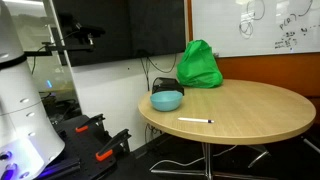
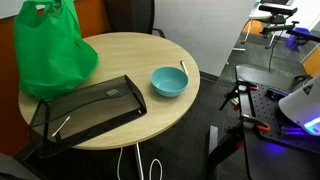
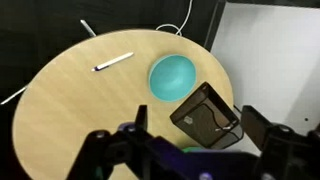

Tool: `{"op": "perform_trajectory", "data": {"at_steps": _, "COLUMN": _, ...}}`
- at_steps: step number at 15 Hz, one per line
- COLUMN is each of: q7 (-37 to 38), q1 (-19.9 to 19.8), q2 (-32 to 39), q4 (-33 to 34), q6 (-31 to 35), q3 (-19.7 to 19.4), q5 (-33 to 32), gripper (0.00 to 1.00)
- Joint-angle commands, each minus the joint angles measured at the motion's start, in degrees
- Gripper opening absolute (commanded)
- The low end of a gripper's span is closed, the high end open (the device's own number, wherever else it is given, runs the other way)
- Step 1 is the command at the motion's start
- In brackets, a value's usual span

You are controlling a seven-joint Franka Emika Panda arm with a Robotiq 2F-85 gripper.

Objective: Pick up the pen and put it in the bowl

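The white pen (image 3: 113, 62) with a dark tip lies flat on the round wooden table (image 3: 60, 110), apart from the teal bowl (image 3: 172, 77). Both exterior views show the pen (image 1: 196, 121) (image 2: 184, 68) near the table's edge, beside the bowl (image 1: 166, 100) (image 2: 168, 82). The bowl looks empty. My gripper (image 3: 195, 128) shows only in the wrist view. It is open and empty, high above the table, over the black tray and well away from the pen. Its two dark fingers stand wide apart.
A black tray (image 2: 85, 108) (image 3: 207, 117) lies next to the bowl. A bright green bag (image 1: 199, 65) (image 2: 50, 50) stands behind the tray. The white robot base (image 1: 20, 100) is beside the table. White cables (image 3: 175, 25) lie on the floor past the table's edge.
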Motion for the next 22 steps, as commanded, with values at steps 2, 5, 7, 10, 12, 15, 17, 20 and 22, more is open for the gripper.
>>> {"op": "perform_trajectory", "data": {"at_steps": 2, "q7": -1.1, "q1": -2.5, "q2": 0.7, "q4": 0.2, "q6": -0.2, "q3": 1.9, "q5": 1.3, "gripper": 1.0}}
{"op": "perform_trajectory", "data": {"at_steps": 5, "q7": 2.0, "q1": -3.6, "q2": 1.0, "q4": -0.7, "q6": 2.9, "q3": 3.2, "q5": 0.3, "gripper": 1.0}}
{"op": "perform_trajectory", "data": {"at_steps": 7, "q7": 7.9, "q1": -5.8, "q2": 3.0, "q4": -2.2, "q6": 9.1, "q3": 5.2, "q5": -0.1, "gripper": 1.0}}
{"op": "perform_trajectory", "data": {"at_steps": 10, "q7": 15.2, "q1": -7.9, "q2": 9.1, "q4": -3.2, "q6": 16.5, "q3": 7.1, "q5": -0.3, "gripper": 1.0}}
{"op": "perform_trajectory", "data": {"at_steps": 12, "q7": 19.9, "q1": -9.1, "q2": 14.8, "q4": -3.1, "q6": 20.2, "q3": 7.9, "q5": -0.6, "gripper": 1.0}}
{"op": "perform_trajectory", "data": {"at_steps": 15, "q7": 27.8, "q1": -10.2, "q2": 24.3, "q4": -3.1, "q6": 26.6, "q3": 9.4, "q5": -0.7, "gripper": 1.0}}
{"op": "perform_trajectory", "data": {"at_steps": 17, "q7": 34.9, "q1": -10.2, "q2": 30.3, "q4": -3.3, "q6": 32.0, "q3": 10.8, "q5": -0.9, "gripper": 1.0}}
{"op": "perform_trajectory", "data": {"at_steps": 20, "q7": 47.6, "q1": -9.1, "q2": 39.4, "q4": -2.3, "q6": 38.7, "q3": 12.2, "q5": -3.6, "gripper": 1.0}}
{"op": "perform_trajectory", "data": {"at_steps": 22, "q7": 45.5, "q1": -9.0, "q2": 39.1, "q4": -3.9, "q6": 39.4, "q3": 12.4, "q5": -3.0, "gripper": 1.0}}
